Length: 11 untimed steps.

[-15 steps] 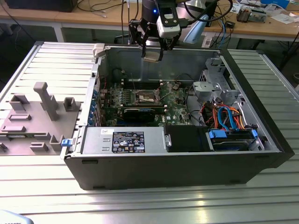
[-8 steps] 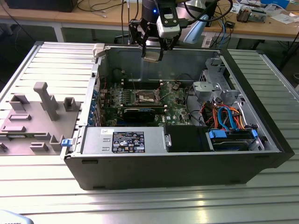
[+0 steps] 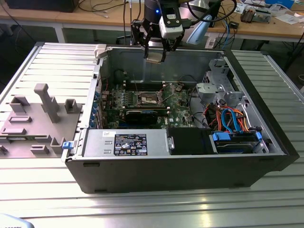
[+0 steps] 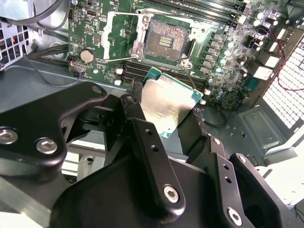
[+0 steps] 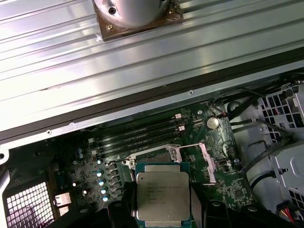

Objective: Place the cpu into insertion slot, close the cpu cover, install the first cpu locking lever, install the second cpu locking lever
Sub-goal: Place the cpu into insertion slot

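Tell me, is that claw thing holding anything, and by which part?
Yes. The gripper holds the small flat square silvery-grey cpu, pinched by two opposite edges.

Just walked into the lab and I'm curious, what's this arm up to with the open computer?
The robot arm's gripper has its jaws shut on the cpu, holding it in the air above the open computer case. Below it on the green motherboard, the insertion slot is empty, and the cpu cover looks swung open beside it. So the chip has not been seated yet, and the cover is not closed.
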Tool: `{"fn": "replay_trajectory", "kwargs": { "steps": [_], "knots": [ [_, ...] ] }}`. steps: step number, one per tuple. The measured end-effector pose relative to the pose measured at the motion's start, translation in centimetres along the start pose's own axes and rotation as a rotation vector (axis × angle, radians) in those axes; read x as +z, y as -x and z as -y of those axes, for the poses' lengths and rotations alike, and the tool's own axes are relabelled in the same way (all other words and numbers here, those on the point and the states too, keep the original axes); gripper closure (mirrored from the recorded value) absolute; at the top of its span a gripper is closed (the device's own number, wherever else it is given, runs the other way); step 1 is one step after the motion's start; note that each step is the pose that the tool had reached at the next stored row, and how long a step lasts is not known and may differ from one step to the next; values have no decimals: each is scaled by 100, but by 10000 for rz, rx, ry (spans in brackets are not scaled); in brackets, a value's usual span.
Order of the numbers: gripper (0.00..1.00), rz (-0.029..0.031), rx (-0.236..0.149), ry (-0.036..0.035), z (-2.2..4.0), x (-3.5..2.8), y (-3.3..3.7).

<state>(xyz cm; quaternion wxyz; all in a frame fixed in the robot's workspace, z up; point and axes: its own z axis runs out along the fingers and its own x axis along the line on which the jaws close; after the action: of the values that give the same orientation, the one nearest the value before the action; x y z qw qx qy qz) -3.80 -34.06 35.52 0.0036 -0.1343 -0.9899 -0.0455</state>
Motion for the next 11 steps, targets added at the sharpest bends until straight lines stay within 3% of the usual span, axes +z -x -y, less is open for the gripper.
{"fn": "replay_trajectory", "kwargs": {
  "steps": [11],
  "knots": [
    [45, 6, 73, 1, 0, 0, 0]
  ]
}}
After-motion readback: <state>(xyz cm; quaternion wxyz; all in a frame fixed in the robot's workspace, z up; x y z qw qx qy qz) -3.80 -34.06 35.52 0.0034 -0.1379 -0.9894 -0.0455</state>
